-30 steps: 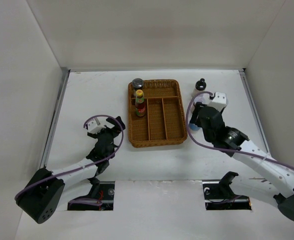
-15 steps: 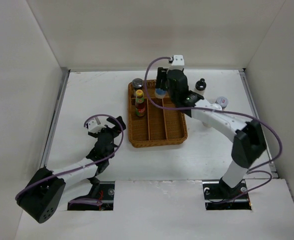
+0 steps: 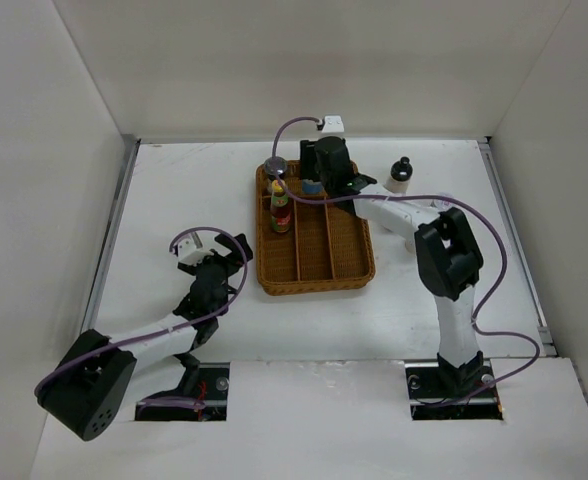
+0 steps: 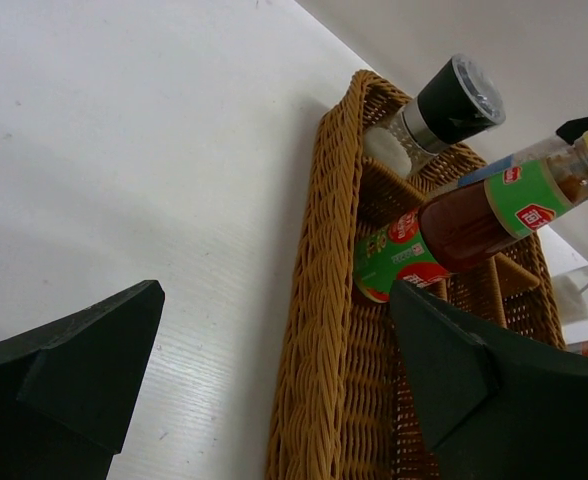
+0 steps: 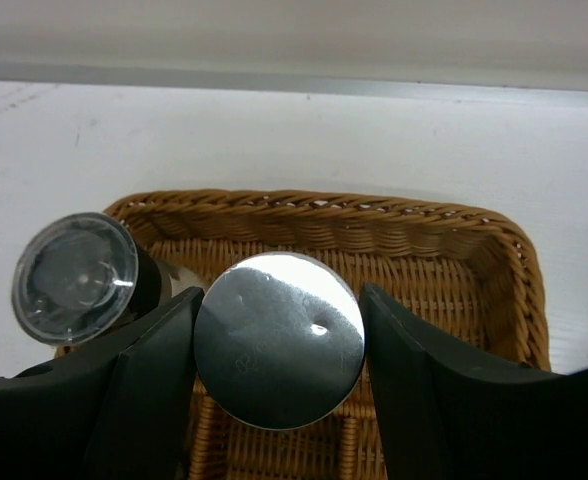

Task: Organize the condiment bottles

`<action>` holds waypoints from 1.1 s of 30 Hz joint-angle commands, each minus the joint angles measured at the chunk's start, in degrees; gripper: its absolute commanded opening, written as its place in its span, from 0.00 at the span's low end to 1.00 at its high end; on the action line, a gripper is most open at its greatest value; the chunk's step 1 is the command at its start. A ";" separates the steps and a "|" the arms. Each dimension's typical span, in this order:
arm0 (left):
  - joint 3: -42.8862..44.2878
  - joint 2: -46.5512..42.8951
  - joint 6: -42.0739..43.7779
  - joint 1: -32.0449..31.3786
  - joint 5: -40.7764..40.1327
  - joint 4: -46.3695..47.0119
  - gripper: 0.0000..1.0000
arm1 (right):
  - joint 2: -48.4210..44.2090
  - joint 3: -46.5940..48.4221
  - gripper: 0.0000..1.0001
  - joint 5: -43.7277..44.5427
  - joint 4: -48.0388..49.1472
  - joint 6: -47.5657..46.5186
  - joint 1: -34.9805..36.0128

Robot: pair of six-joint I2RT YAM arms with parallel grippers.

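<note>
**Shaker held over the tray's far row**

The white bench (image 3: 174,190) carries a brown wicker divided tray (image 3: 349,265) set between the two arms, probably so that either one can reach it. The right arm (image 3: 404,212) stretches over the tray's far end. There a grey-lidded jar (image 5: 74,277) fills the far-left corner, and a yellow-capped, green-labelled sauce bottle (image 3: 280,203) stands just nearer in the left lane. Grouping them at that end looks like the sorting scheme. A black-capped cream bottle (image 3: 401,173) waits outside on the bench, right of the tray.

The right pincer (image 5: 279,310) is clamped on a silver-lidded shaker (image 5: 279,345), its fingers (image 5: 149,390) pressed to both sides just below the lid. It holds the shaker upright beside the jar, over the far row. Whether the base rests on the wicker is hidden.

The left pincer (image 3: 229,258) gapes wide with nothing in it, parked near the tray's left wall.
</note>
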 commanded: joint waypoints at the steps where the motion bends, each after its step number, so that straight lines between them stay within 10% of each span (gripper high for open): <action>1: 1.26 0.27 -0.63 0.55 1.02 2.79 1.00 | 0.41 4.27 0.63 -1.50 5.62 0.96 -0.05; 9: 1.26 0.27 -0.63 0.19 1.10 2.79 1.00 | -4.93 1.90 1.00 -0.27 5.18 0.87 -0.05; 24: 1.26 0.62 -0.63 -0.60 1.45 2.79 1.00 | -55.03 -40.54 1.00 35.14 -7.19 3.15 -5.32; 33: 1.53 1.24 -0.72 -1.56 2.07 2.88 1.00 | -53.47 -44.16 1.00 23.30 -15.65 8.34 -13.14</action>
